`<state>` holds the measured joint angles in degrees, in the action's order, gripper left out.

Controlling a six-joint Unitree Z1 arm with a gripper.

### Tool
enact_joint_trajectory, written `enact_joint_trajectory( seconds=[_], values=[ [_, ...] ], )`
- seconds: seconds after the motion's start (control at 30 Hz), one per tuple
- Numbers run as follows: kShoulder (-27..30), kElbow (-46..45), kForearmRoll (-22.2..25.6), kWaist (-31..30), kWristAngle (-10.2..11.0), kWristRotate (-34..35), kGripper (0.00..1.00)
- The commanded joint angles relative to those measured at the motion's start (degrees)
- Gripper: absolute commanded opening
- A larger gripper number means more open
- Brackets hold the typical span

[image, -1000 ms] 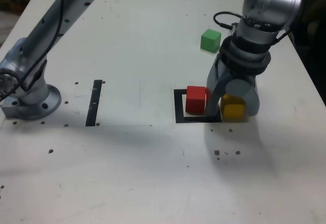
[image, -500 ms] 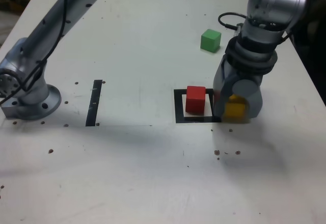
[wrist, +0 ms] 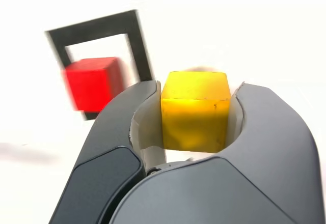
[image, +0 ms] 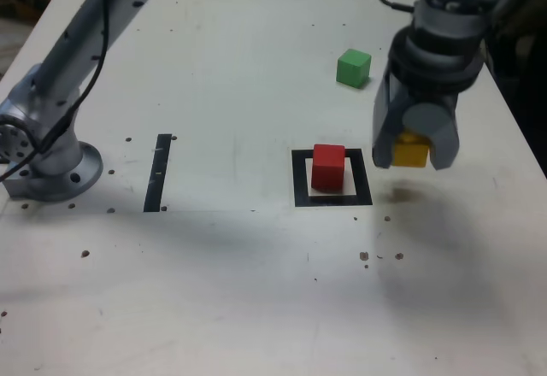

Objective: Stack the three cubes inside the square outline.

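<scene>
**Inspector:** Presently the jaws (image: 414, 155) are clamped on the yellow cube (image: 411, 150), one finger pressed to each side face; the wrist view confirms it, with the yellow cube (wrist: 194, 110) seated squarely between the two grey fingers (wrist: 127, 132). It hangs clear of the worktop (image: 239, 273), a faint shadow showing beneath it.

**Clerk:** And the other items?

**Inspector:** The red cube (image: 328, 167) rests inside the square outline (image: 332, 199), just beside the jaws on the exterior view's left and lower than them. The green cube (image: 353, 67) sits on the worktop farther back from the jaws, apart from both others. A narrow black strip (image: 157, 172) lies well apart from the jaws, near the arm's base (image: 47, 167).

**Clerk:** Any stacking?

**Inspector:** None; each cube stands alone.
</scene>
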<state>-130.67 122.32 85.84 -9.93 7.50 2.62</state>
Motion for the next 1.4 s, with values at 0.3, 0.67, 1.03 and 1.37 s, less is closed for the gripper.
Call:
enact_joint_trajectory(
  seconds=[0.3,0.67,1.03,1.37],
  values=[
    [8.1,-7.4,3.4,0.3,-0.8,1.0,0.3],
    [8.2,-13.2,2.0,2.0,-4.1,2.0,0.3],
    [8.0,-16.9,-0.1,3.4,-5.9,1.5,0.3],
    [7.1,-19.6,-2.9,4.6,-7.5,0.4,0.3]
  ],
)
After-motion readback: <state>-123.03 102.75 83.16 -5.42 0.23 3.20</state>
